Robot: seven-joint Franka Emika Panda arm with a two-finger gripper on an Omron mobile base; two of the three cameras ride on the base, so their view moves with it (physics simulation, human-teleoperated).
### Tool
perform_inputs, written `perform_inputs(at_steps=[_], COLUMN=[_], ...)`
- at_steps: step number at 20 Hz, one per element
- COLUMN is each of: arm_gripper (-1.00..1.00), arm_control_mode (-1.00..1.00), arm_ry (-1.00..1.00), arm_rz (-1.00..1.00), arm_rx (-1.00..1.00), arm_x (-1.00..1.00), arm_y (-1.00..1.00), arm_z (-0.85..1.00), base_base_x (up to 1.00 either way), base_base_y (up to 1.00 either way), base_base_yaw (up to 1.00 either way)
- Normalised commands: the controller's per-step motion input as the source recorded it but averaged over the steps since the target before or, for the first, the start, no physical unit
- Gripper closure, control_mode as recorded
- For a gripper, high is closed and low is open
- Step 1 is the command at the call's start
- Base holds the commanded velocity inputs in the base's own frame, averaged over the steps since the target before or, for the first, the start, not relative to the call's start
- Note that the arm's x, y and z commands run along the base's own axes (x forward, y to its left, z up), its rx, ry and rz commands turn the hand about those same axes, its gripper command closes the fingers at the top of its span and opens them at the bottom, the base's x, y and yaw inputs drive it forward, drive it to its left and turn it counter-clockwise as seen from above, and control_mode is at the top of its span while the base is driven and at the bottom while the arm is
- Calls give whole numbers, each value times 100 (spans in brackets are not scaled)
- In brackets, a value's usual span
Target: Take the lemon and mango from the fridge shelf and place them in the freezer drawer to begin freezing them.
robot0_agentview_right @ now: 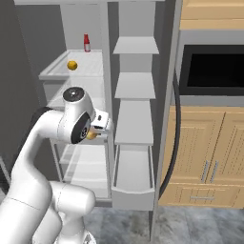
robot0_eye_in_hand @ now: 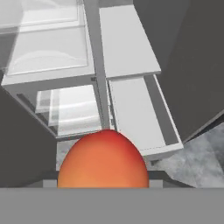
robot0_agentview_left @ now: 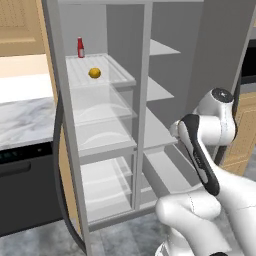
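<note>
Mango (robot0_eye_in_hand: 103, 159) fills the bottom of my hand view, orange with a red blush on top, sitting right at the pincer; in the right base view I catch a sliver of it (robot0_agentview_right: 91, 135) tucked under the pincer (robot0_agentview_right: 97, 131). The fingers are hidden behind the fruit, so I read the pincer as pinching the mango, held in the air in front of the fridge's lower levels.

Beyond the mango, I see the freezer drawer (robot0_eye_in_hand: 148, 113) pulled out below and ahead, pale and boxy with low walls; in the right base view it (robot0_agentview_right: 133, 176) juts out at the bottom of the right-hand column, under smooth grey shelves.

Up on the left side, the lemon (robot0_agentview_left: 94, 73) rests on the ribbed fridge shelf (robot0_agentview_left: 107, 70), well apart from the pincer. A red bottle (robot0_agentview_left: 80, 47) stands upright at the back of that shelf, near the lemon but not touching.

A marble tabletop (robot0_agentview_left: 25, 117) lies left of the fridge, and a dark oven (robot0_agentview_right: 212, 71) sits above wooden cabinets to its right.
</note>
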Motion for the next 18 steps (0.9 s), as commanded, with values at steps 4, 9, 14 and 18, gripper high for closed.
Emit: perform_inputs(at_steps=[4,9,14,18], arm_gripper=[100,100,100,100], arm_control_mode=[-100,-100,-100,-100], arm_ry=[21,13,8,10], arm_rz=[-12,-11,-14,-16], arm_rx=[0,0,0,0], arm_x=[61,40,28,27], arm_y=[-11,-4,-4,-10], arm_z=[-79,-74,-81,-66], base_base_x=[0,0,0,0], base_base_y=[0,0,0,0], base_base_yaw=[0,0,0,0])
